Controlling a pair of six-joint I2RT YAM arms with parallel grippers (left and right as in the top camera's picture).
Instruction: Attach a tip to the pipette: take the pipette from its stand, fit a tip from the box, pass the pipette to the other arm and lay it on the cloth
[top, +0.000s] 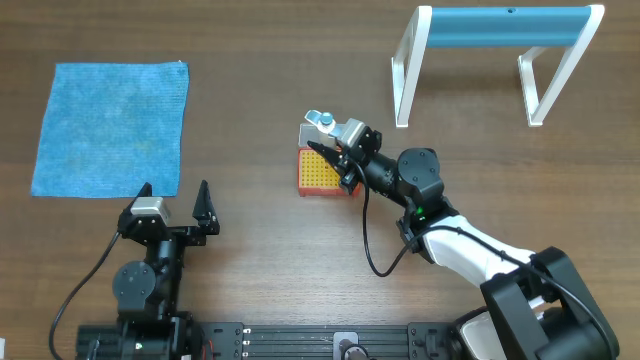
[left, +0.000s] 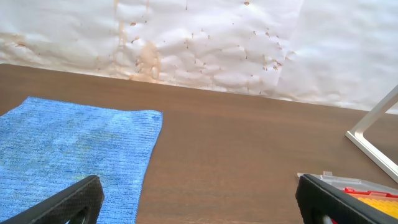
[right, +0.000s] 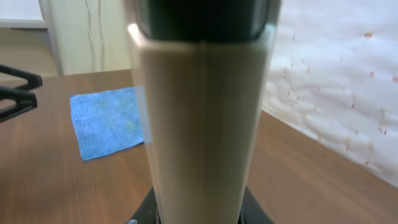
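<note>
**Right tool** (top: 345, 158)
- Closed on the pipette (top: 338, 130); grip taken on the pale body.
- Positioned directly over the tip box (top: 320, 172), at its far edge as seen from above.
- Pale pipette body (right: 199, 124) seen close up and upright in the right wrist view, with a dark section at its upper end.
- Blue-topped head of the pipette lying just beyond the far edge of the tip box in the top view.
- Lower end of the pipette hidden; contact with the tips in the box cannot be told.

**Left tool** (top: 175, 200)
- Wide open, holding and touching nothing.
- Located well to the left of the tip box, slightly nearer the arm bases.
- Fingers (left: 68, 202) spread far apart in the left wrist view, with bare surface (left: 236, 155) between them and a corner of the tip box (left: 367, 193) beside the right finger.

**Other items**
- Tip box: orange-yellow tip grid, red edging, resting on the wooden surface (top: 260, 260).
- Cloth (top: 110, 130): blue, flat, well to the left of the tip box and a little farther from the bases; nothing on it.
- Stand (top: 500, 60): white frame with a blue top bar, to the right of the tip box and beyond it; no pipette on it.
</note>
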